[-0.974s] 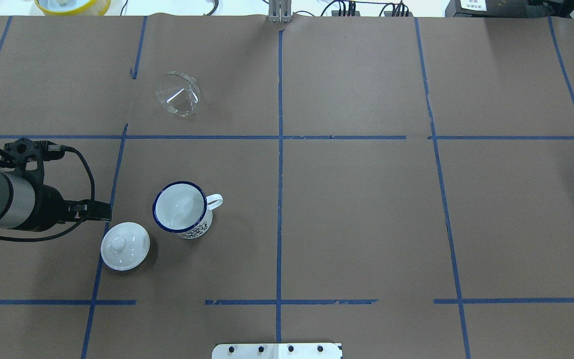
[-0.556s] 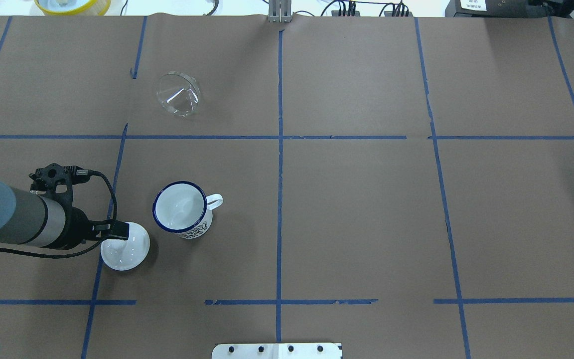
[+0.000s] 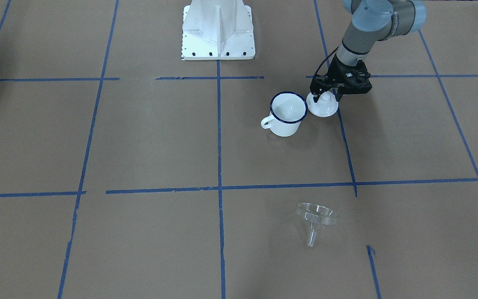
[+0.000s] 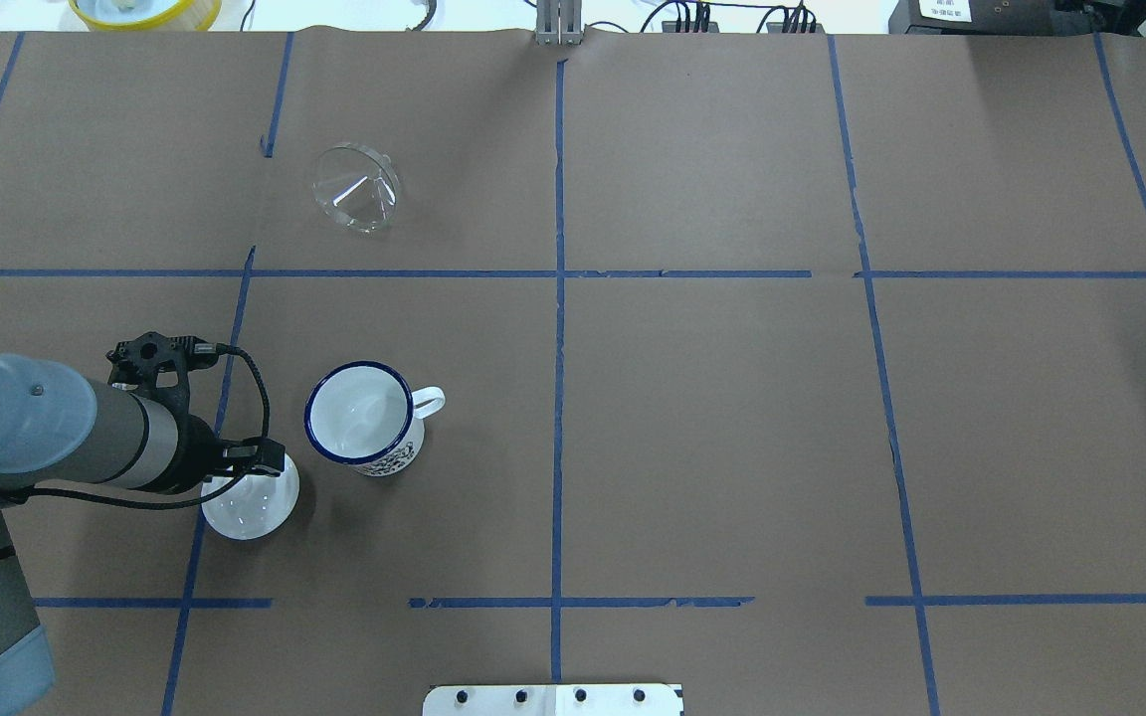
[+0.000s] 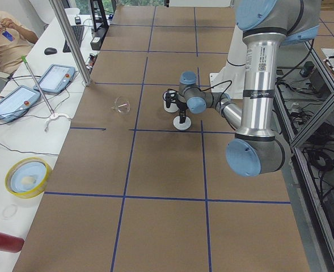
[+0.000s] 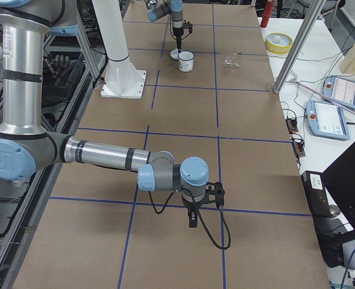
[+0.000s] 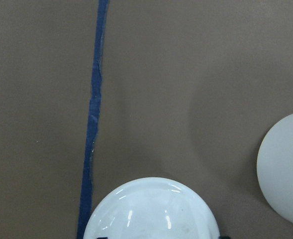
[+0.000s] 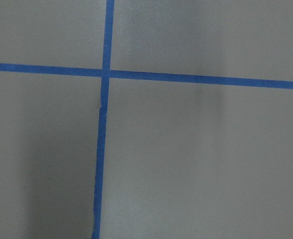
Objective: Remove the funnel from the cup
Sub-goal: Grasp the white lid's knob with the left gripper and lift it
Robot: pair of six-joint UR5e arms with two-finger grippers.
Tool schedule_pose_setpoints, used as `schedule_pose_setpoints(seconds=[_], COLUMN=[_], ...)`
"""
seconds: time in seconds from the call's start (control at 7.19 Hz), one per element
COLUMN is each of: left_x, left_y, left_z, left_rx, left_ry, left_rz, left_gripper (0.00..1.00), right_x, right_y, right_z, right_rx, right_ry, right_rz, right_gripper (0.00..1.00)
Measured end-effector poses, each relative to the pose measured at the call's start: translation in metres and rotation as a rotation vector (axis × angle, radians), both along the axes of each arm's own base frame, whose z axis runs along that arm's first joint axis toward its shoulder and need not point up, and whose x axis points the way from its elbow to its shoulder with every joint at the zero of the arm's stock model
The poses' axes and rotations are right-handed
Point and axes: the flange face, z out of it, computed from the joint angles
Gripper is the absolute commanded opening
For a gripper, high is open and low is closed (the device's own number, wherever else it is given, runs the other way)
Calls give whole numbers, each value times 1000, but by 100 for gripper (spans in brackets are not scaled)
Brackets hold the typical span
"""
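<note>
The clear funnel (image 4: pixel 356 189) lies on its side on the brown paper, far from the cup; it also shows in the front view (image 3: pixel 317 218). The white cup (image 4: pixel 359 413) with a blue rim stands upright and empty (image 3: pixel 288 112). My left gripper (image 3: pixel 326 98) is open and hangs just over the white knobbed lid (image 3: pixel 323 109) beside the cup, with a finger on each side of the knob. In the overhead view the left gripper (image 4: pixel 255 467) covers part of the lid (image 4: pixel 253 502). My right gripper (image 6: pixel 192 220) shows only in the exterior right view; I cannot tell its state.
The left wrist view shows the lid's top (image 7: pixel 151 209) and the cup's side (image 7: pixel 285 169). The robot's white base (image 3: pixel 218 29) stands at the table's near edge. A yellow-rimmed bowl (image 4: pixel 145 10) sits beyond the paper's far edge. Blue tape lines grid the paper.
My left arm has come down over the lid. Funnel, cup and lid have not moved.
</note>
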Motion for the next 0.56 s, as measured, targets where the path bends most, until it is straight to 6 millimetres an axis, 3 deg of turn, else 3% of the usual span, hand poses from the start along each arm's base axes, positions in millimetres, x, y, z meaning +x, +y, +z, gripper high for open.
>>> schedule_pose_setpoints(seconds=[0.28,0.56], left_x=[6,7], left_y=[7,11], left_z=[0,-1], left_rx=[1,0], left_ry=[0,2], left_rz=[17,26], left_gripper=[79,68], right_x=[0,0], right_y=[0,0], right_z=[0,0], right_rx=[0,0], right_ry=[0,0], right_rz=[0,0], right_gripper=[100,100])
